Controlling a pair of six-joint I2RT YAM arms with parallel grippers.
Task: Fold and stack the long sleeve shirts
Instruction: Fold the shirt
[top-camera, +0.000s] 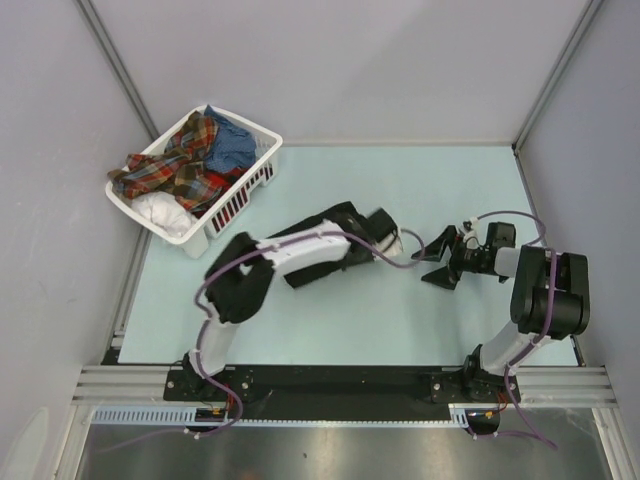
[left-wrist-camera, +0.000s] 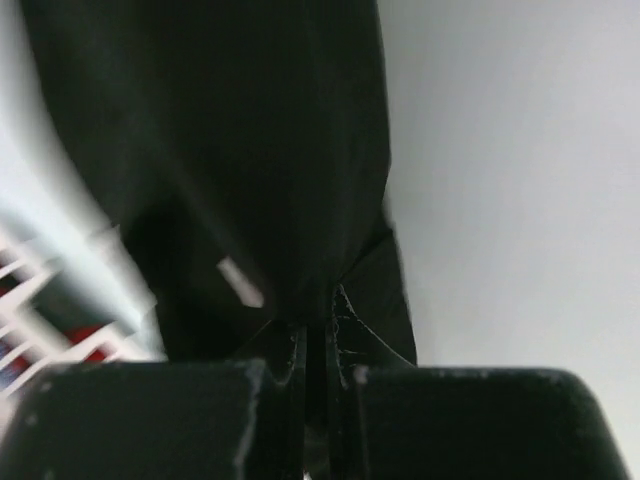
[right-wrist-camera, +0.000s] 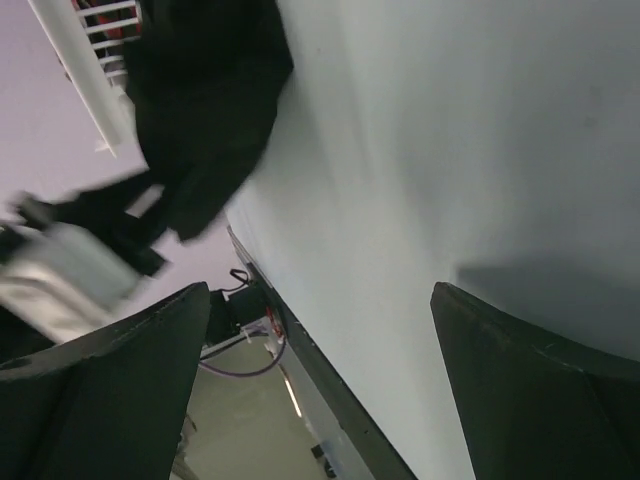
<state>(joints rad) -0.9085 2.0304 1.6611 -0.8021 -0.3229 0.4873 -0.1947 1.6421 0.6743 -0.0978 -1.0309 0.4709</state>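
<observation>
Your left claw (left-wrist-camera: 320, 345) is clenching a fold of the black shirt (left-wrist-camera: 250, 150), your right claw (top-camera: 432, 262) is gaping empty just beside it over the table (top-camera: 330, 320), plaid shirt (top-camera: 175, 165) is lying in the basket (top-camera: 268, 136) well off to your left claw's far left.

black shirt (top-camera: 340, 213) mostly covered
left arm (top-camera: 300, 248) overlies it from above; in left wrist view, basket (left-wrist-camera: 25, 275) left of shirt is blurred, cut by edge
</observation>
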